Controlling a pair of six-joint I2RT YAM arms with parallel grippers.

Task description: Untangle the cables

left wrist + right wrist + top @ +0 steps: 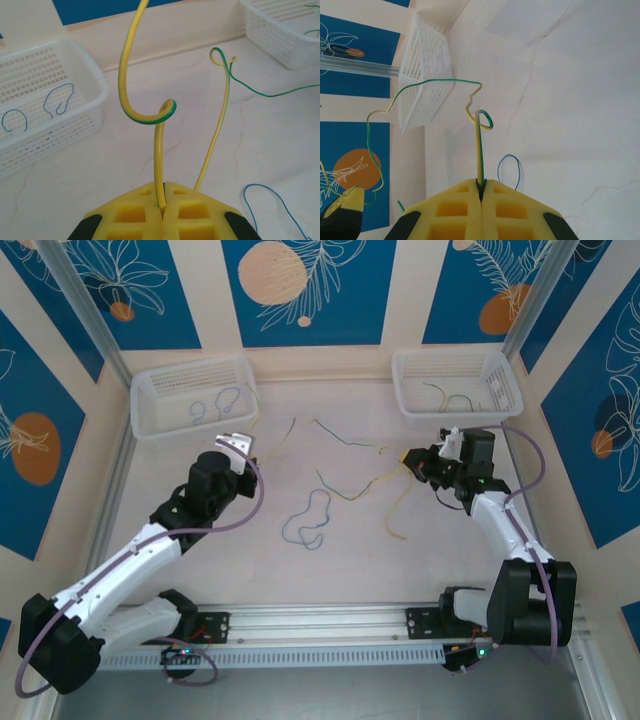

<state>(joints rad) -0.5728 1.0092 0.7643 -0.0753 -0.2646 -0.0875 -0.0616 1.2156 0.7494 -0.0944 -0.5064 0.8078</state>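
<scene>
The cables are thin curly wires on the pale table. My left gripper is shut on a yellow-green cable that rises and hooks above the jaws. My right gripper is shut on the same yellow-green cable, which spans in the air to my left gripper. A blue cable lies looped in the middle. The green stretch farther back is part of the held cable, and a pale yellow one curls near the right gripper.
A white mesh basket at the back left holds blue wires. A second white basket at the back right holds green and yellow wires. Thick purple cables run along both arms. Panel walls close in the table.
</scene>
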